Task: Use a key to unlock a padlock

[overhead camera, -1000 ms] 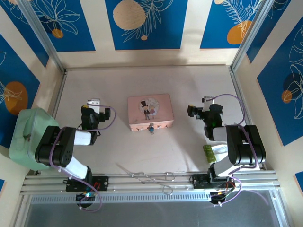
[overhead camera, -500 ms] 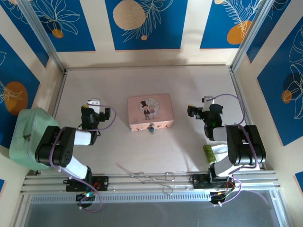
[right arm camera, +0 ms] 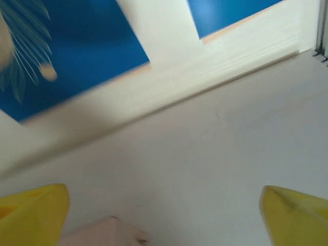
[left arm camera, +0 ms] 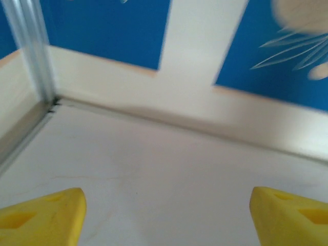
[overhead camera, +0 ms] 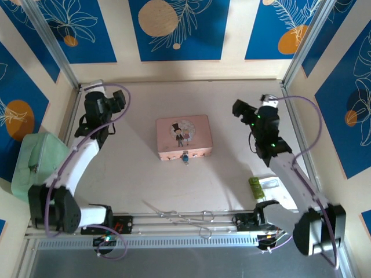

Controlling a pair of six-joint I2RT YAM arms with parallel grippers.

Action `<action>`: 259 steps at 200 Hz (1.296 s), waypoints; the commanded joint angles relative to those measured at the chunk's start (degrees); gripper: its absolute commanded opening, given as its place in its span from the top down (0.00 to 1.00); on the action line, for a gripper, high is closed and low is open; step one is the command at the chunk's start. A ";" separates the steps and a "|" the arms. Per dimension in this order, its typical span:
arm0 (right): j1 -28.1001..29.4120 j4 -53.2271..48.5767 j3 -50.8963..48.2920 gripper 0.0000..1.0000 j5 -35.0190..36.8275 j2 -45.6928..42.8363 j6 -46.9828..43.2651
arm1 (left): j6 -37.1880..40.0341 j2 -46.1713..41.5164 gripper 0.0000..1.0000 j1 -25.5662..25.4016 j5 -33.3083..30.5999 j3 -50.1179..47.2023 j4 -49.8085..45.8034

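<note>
Well, the biggest thing in front of me is the pale desk (overhead camera: 145,179), boxed in by cream walls with blue leaf-patterned panels (overhead camera: 178,29). Both arms reach out over it from their bases at the near edge. The left arm (overhead camera: 78,156) stretches toward the far left corner, and the right arm (overhead camera: 290,168) stretches up the right side with its tip angled inward.

In the left wrist view the left pincer (left arm camera: 166,218) has its yellow fingertips (left arm camera: 43,215) spread wide apart, with nothing between them but bare desk and the corner post beyond. The right pincer (right arm camera: 164,220) is likewise spread wide and holds nothing. A corner of the pink box (right arm camera: 113,233) shows low between its yellow tips.

Off the left edge of the desk sits a pale green tub (overhead camera: 32,168). That pink box (overhead camera: 184,136), with a little picture of a couple on its lid, lies mid-desk, well apart from both pincers. Some long bent metal wires (overhead camera: 179,215) lie near the front rail. A small green packet (overhead camera: 255,188) lies by the right arm. Smallest of all, the blue-teal padlock (overhead camera: 185,157) hangs at the middle of the box's near face, touching it
</note>
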 commanded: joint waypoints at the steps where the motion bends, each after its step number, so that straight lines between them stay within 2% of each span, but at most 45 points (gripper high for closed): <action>1: 0.33 -22.80 -3.30 0.09 1.43 1.05 15.16 | -12.65 -2.31 0.17 -10.10 4.65 -3.42 -12.71; 23: 11.81 -24.56 -3.34 0.13 3.46 -0.15 10.79 | -13.68 -2.18 0.17 -23.67 3.64 -6.91 -12.51; 38: 22.54 -24.98 -4.29 0.13 9.95 -0.61 9.73 | -15.38 -1.73 0.17 -30.49 1.62 -9.01 -12.40; 45: 27.33 -25.21 -5.12 0.13 12.62 -0.62 10.29 | -17.19 -1.69 0.17 -32.09 2.26 -10.43 -11.25; 50: 30.66 -24.17 -6.09 0.16 13.96 -0.62 9.73 | -18.51 -1.69 0.18 -32.79 3.48 -11.58 -10.01; 55: 33.76 -22.84 -7.13 0.20 15.47 -0.54 8.88 | -19.83 -1.70 0.17 -32.98 5.02 -12.70 -8.67; 65: 40.51 -22.56 -8.05 0.21 19.96 -0.03 9.72 | -22.52 -1.55 0.18 -32.97 7.73 -14.11 -7.49; 80: 45.89 -23.52 -7.63 0.20 20.47 1.70 12.19 | -23.19 -2.06 0.22 -33.01 9.14 -13.99 -8.01; 93: 46.49 -22.40 -7.96 0.20 15.45 3.11 14.33 | -23.67 -2.84 0.22 -33.00 9.06 -14.08 -8.46; 109: 45.71 -15.82 -10.10 0.20 7.91 4.23 14.02 | -23.96 -3.00 0.22 -32.95 9.27 -14.91 -6.95; 127: 45.62 -8.39 -11.86 0.20 3.76 6.38 13.02 | -24.64 -1.55 0.23 -32.95 9.49 -15.01 -7.38; 146: 46.21 -6.38 -10.65 0.23 5.34 9.38 13.53 | -26.90 -0.04 0.25 -32.93 10.94 -16.16 -6.25; 182: 49.32 -9.69 -6.01 0.21 14.39 16.87 15.00 | -30.43 1.78 0.28 -32.87 12.70 -17.73 -3.28; 204: 48.47 -11.04 -3.91 0.19 10.26 20.15 14.45 | -30.66 2.39 0.29 -32.91 11.37 -17.82 -2.47; 224: 46.88 -9.33 -3.68 0.19 2.61 20.66 11.79 | -30.71 2.81 0.30 -32.56 10.68 -17.35 -3.05; 240: 44.74 -5.52 -5.29 0.24 -2.50 20.65 10.69 | -30.66 3.22 0.30 -32.47 10.77 -17.28 -2.67; 259: 41.38 -1.32 -7.11 0.39 -7.50 20.87 10.33 | -30.66 4.09 0.31 -32.19 11.37 -17.20 -2.49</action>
